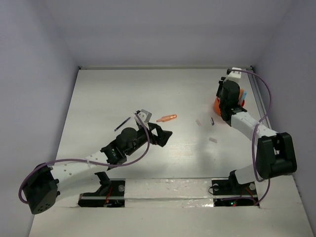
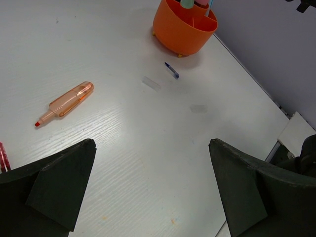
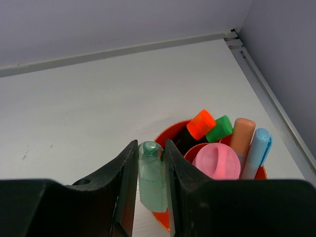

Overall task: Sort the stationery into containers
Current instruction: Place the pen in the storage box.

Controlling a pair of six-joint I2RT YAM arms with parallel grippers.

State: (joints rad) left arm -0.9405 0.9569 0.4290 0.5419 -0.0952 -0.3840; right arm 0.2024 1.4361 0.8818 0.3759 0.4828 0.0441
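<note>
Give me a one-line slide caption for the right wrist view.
Right gripper holds a pale green highlighter over the orange holder, which is part-filled with markers.

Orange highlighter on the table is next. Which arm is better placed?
Left. Its gripper is open and empty, with the orange highlighter close ahead. The right gripper is shut on a green highlighter over the cup, farther away.
</note>
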